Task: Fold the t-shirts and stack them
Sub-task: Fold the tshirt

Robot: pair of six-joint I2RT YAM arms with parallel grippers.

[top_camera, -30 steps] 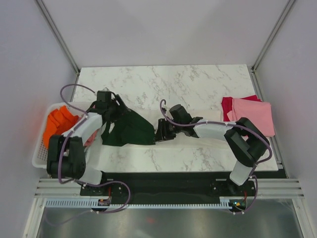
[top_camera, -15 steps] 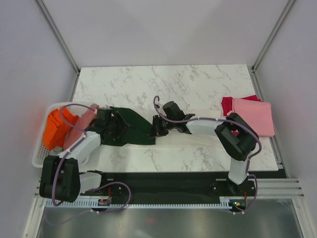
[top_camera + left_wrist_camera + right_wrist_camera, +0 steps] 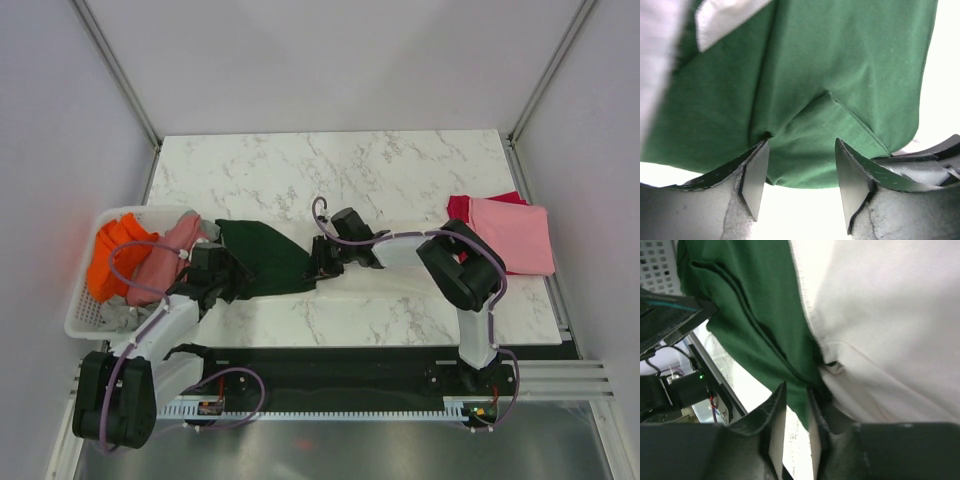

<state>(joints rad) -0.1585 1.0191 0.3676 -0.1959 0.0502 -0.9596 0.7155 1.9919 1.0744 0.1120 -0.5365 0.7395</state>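
The basket (image 3: 85, 325) sits at the left edge of the table (image 3: 400, 170), with bundled t-shirts (image 3: 150, 255) in it. One loose t-shirt (image 3: 265, 262) lies just right of the basket, toward the near side. Two folded t-shirts (image 3: 515, 235) lie stacked at the right edge.

White plastic slatted basket (image 3: 78, 322): at the left edge of the counter, toward the front-left corner, long side along that edge. Counter is a white, grey-veined marble-pattern top (image 3: 400, 170). Black mounting plate (image 3: 330, 362) runs along the front edge. White slotted cable duct (image 3: 330, 408) lies parallel, just nearer. Plain grey wall panels (image 3: 330, 60) stand beyond the far edge.
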